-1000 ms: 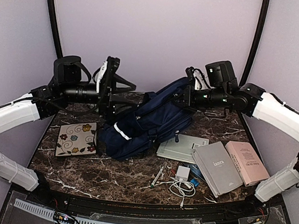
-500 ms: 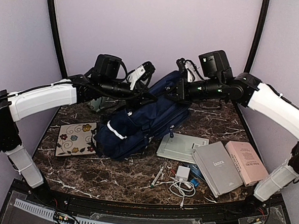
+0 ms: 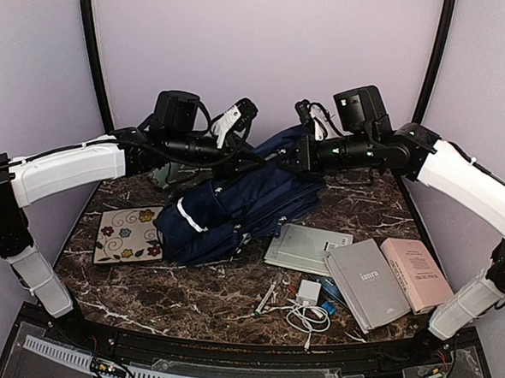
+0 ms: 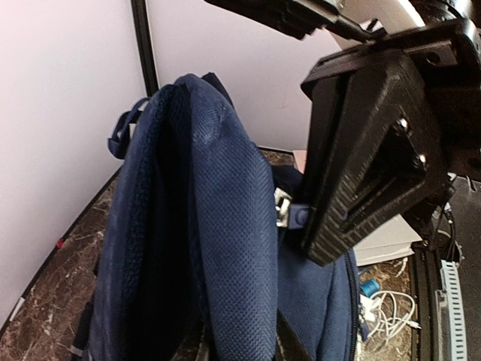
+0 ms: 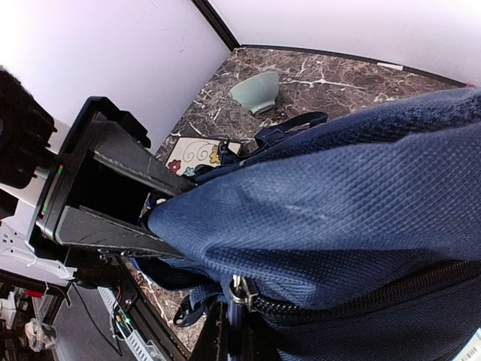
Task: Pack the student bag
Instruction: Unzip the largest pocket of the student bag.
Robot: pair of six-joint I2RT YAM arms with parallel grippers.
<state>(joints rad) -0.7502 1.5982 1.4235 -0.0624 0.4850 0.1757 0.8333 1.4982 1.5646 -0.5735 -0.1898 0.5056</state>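
Now our left claw [image 3: 256, 161] is closing on a fold of the navy backpack [image 3: 234, 209], which lies mid-desk [image 3: 186, 296] toward the far edge, top end held up. Our right claw [image 3: 281, 158] is closed tight on its zipper pull [image 5: 237, 289].

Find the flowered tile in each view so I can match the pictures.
Top external: the flowered tile lies flat, left of the student bag.
Left wrist: not in it.
Right wrist: the flowered tile peeks out above the bag's edge, lower left of the green bowl.
Shared landmark: the student bag, in all three.
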